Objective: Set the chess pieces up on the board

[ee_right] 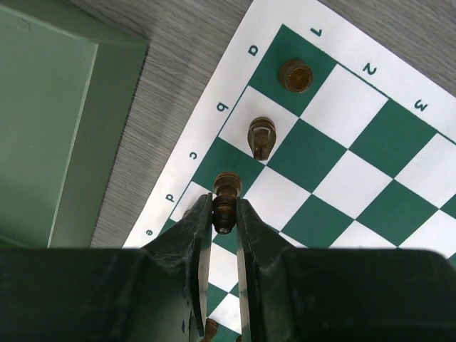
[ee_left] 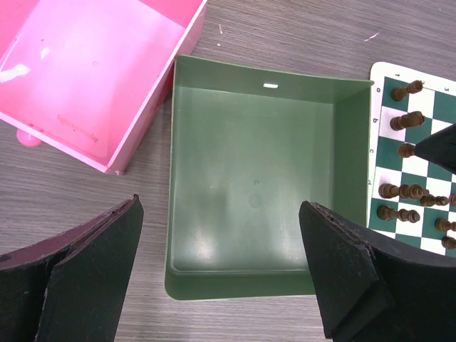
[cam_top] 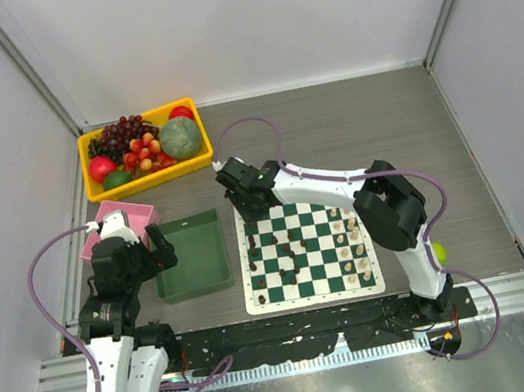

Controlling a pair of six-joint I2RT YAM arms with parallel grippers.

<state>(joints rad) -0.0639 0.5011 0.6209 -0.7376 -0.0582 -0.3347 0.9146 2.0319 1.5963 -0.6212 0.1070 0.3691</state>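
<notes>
The left gripper (ee_left: 219,206) hangs with jaws spread wide above the plain green rectangular plastic tray (ee_left: 249,178). To the right, over the flat green-and-white checked board (ee_right: 388,139), the right gripper (ee_right: 224,214) pinches a small dark brown chess piece (ee_right: 226,187) near the lettered edge.

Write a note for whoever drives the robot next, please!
Left gripper: open, above the green tray, holding nothing.
Right gripper: shut on a dark chess piece at the board's edge.
Done: two dark pieces stand in the edge row beside it; cream pieces lined up on the opposite side.
Left: set this piece down, then line up the loose dark pieces.
</notes>
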